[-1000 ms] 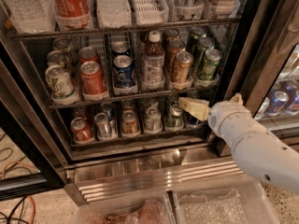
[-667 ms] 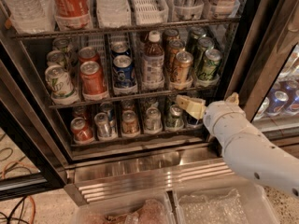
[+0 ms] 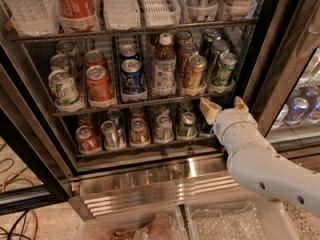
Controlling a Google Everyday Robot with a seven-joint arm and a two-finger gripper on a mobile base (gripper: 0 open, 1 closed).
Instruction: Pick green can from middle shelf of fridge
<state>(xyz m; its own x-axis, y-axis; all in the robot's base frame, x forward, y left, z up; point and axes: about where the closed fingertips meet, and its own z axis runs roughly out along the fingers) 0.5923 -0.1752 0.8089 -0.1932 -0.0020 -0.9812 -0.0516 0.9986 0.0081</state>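
Note:
The fridge (image 3: 150, 176) stands open in the camera view. The green can (image 3: 225, 69) stands upright at the front right of the middle shelf (image 3: 150, 100), with more dark green cans behind it. A tan-gold can (image 3: 194, 71) is just left of it. My gripper (image 3: 225, 106) is open and empty, with tan fingers (image 3: 209, 109) spread. It sits at the shelf's right end, just below the front rail and under the green can, without touching the can. My white arm (image 3: 265, 169) comes in from the lower right.
The middle shelf also holds a whitish can with a green logo (image 3: 64, 86), a red can (image 3: 99, 84), a blue can (image 3: 132, 76) and a bottle (image 3: 163, 66). Several cans stand on the lower shelf (image 3: 140, 131). The black door frame (image 3: 280, 59) is to the right. Clear bins (image 3: 235, 219) are below.
My gripper and arm have shifted slightly left and a little upward toward the middle shelf's front rail. The cans have not moved.

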